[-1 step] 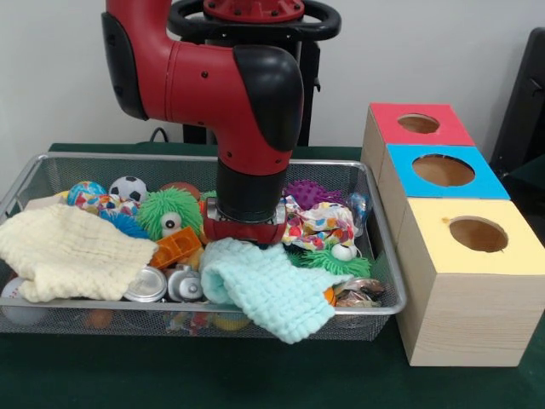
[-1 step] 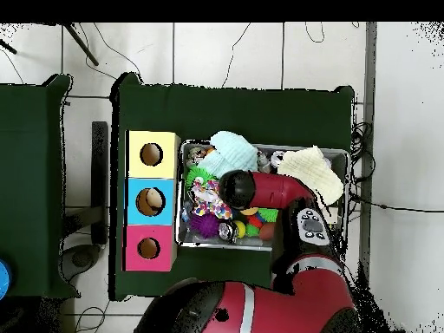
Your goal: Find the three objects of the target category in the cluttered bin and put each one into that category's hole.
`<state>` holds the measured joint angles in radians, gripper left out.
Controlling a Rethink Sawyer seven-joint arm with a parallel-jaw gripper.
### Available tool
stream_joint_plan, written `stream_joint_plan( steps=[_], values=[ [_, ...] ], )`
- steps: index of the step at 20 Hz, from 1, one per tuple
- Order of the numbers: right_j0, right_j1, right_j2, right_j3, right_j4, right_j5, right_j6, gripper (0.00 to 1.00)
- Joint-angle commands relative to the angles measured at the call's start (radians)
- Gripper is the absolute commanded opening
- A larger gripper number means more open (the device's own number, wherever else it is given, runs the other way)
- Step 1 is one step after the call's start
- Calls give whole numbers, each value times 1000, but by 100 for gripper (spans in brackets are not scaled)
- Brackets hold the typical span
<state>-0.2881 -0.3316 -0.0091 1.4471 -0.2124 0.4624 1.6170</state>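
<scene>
My gripper (image 1: 245, 232) is lowered into the wire bin (image 1: 385, 264), near its middle. Its lower part is hidden behind a mint knitted cloth (image 1: 268, 290) that hangs over the bin's front rim. From overhead the red arm (image 2: 238, 187) covers the gripper. Around it lie a green fuzzy toy with eyes (image 1: 169, 213), an orange block (image 1: 176, 247), a patterned cloth (image 1: 319, 226) and a purple spiky ball (image 1: 308, 192). Three wooden boxes with round holes stand beside the bin: red (image 1: 417, 128), blue (image 1: 443, 175) and yellow (image 1: 477, 243).
A cream cloth (image 1: 72, 251) drapes the bin's left part. A soccer ball (image 1: 129, 187) and two metal cans (image 1: 146, 285) lie near it. Overhead, the boxes (image 2: 152, 201) line the bin's left side on the green table (image 2: 260, 104).
</scene>
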Motion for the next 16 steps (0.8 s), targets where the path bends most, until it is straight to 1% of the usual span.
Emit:
stream_joint_plan(
  steps=[1, 6, 16],
  values=[
    [-4, 98, 65, -90, -3, -69, 100, 0],
    [-8, 81, 67, -64, 5, -84, 114, 0],
    [-29, 28, 77, 20, 5, -103, 120, 0]
  ],
)
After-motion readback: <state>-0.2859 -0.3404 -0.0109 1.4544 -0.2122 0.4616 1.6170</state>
